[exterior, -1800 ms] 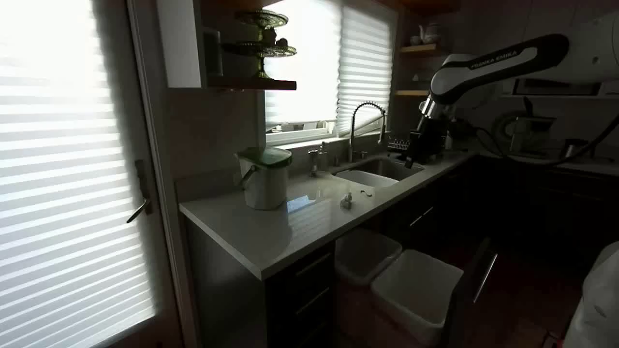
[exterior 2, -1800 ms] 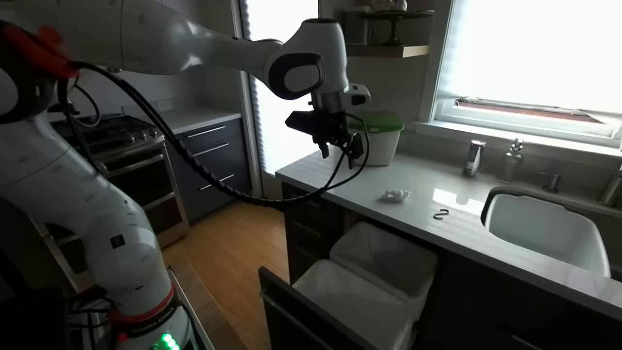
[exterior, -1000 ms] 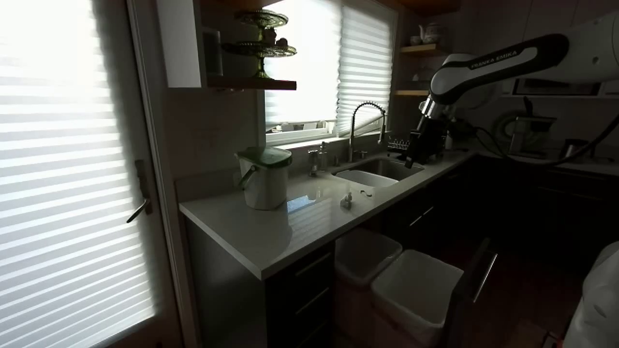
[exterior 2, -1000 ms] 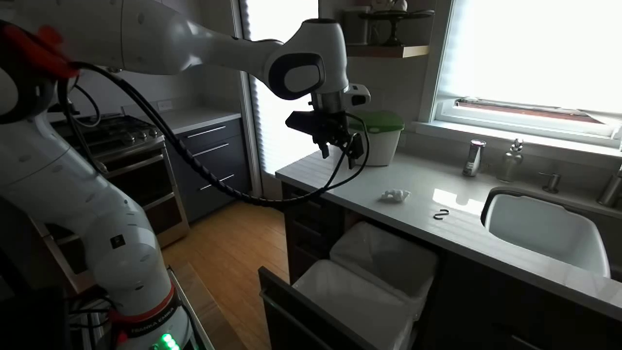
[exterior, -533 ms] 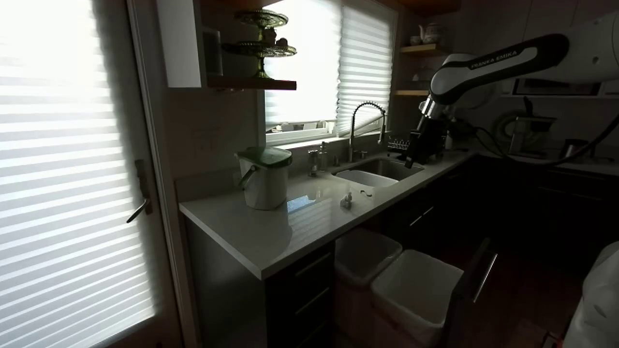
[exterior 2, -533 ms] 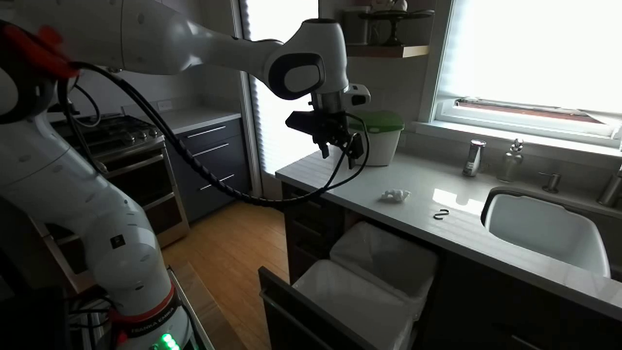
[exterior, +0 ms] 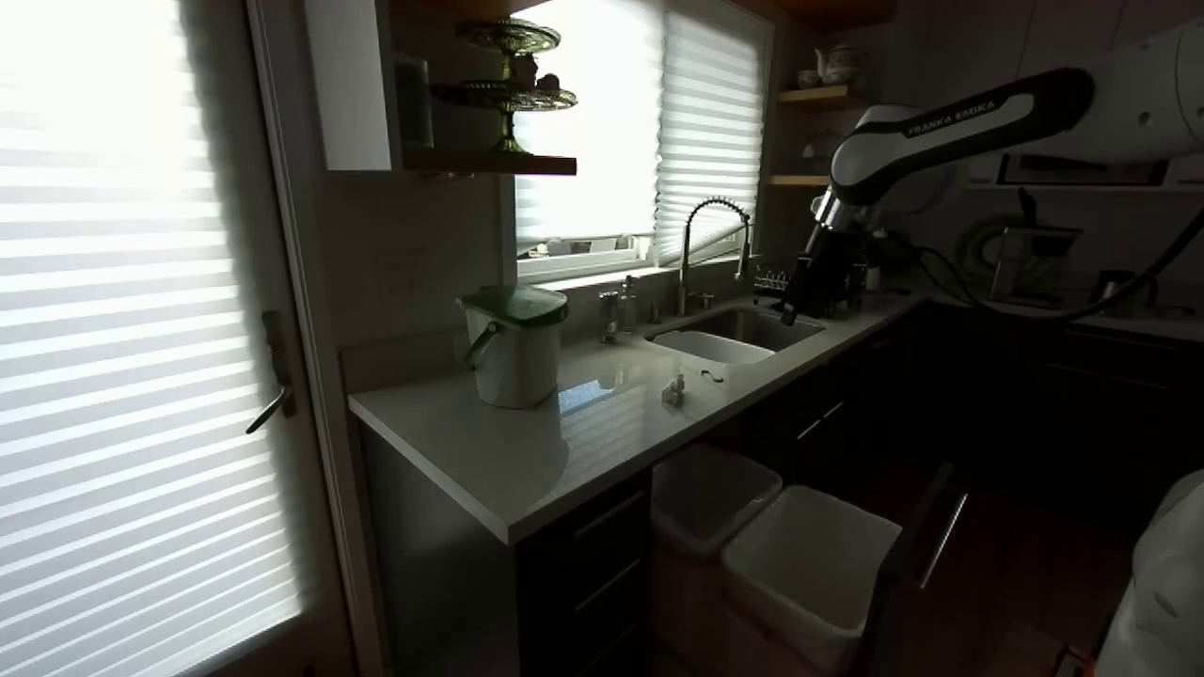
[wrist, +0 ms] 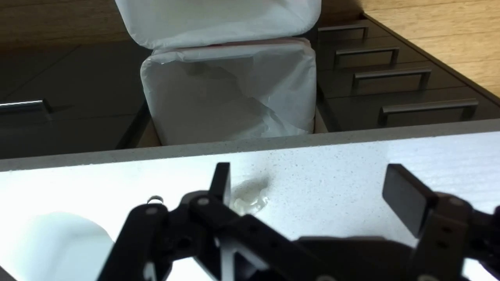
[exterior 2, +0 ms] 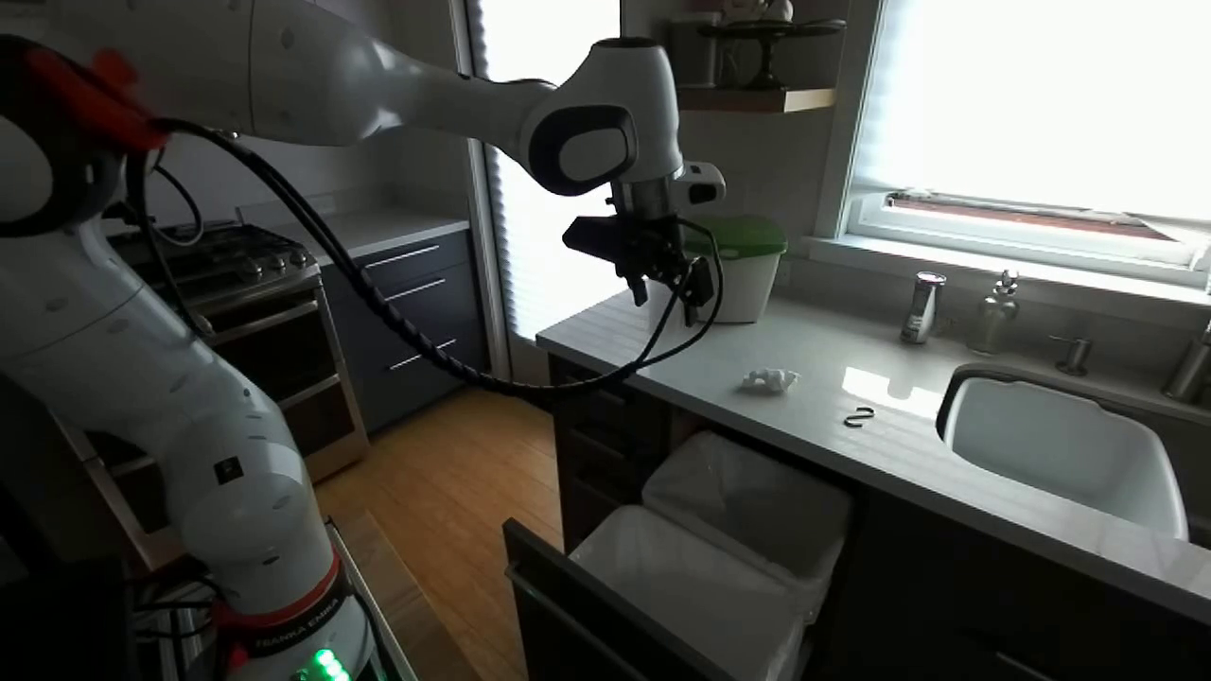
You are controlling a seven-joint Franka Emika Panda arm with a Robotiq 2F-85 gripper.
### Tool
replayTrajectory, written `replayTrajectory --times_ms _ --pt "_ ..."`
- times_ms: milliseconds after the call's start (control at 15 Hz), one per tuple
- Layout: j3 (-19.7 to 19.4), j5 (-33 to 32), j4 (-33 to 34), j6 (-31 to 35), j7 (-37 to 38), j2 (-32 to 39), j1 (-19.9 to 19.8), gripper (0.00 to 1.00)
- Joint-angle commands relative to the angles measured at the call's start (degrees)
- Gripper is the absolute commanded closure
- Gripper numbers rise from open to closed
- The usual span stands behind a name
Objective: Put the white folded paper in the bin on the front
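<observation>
The white folded paper is a small crumpled piece on the pale countertop, seen in both exterior views (exterior: 673,390) (exterior 2: 774,380). In the wrist view the paper (wrist: 250,203) lies beside the left finger, which partly hides it. The bin is the bright white, lined one by the drawer front in both exterior views (exterior: 814,559) (exterior 2: 686,591); its lower part shows at the top of the wrist view (wrist: 222,23). My gripper (wrist: 308,187) is open and empty, pointing down above the counter. It also shows in both exterior views (exterior: 816,293) (exterior 2: 667,301).
A duller grey-white bin (exterior 2: 747,501) stands between the bin and the cabinet. The pulled-out drawer front (exterior 2: 605,605) rises before them. A green-lidded pail (exterior: 515,362), an S-shaped hook (exterior 2: 859,417), a can (exterior 2: 922,307), a soap bottle (exterior 2: 995,314) and a sink (exterior 2: 1069,449) are on the counter.
The arm was still, then my gripper shifted slightly, to the right in one exterior picture and left in the other. The paper and bins have not moved.
</observation>
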Motion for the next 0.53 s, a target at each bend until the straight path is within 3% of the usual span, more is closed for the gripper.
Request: replayTrajectory --times_ms 0,467 --pt "0.7 1.8 4.9 4.5 1.5 9.0 -1.2 0.0" --pt "3.1 11.9 15.8 11.4 13.3 25.7 -3.7 0.0"
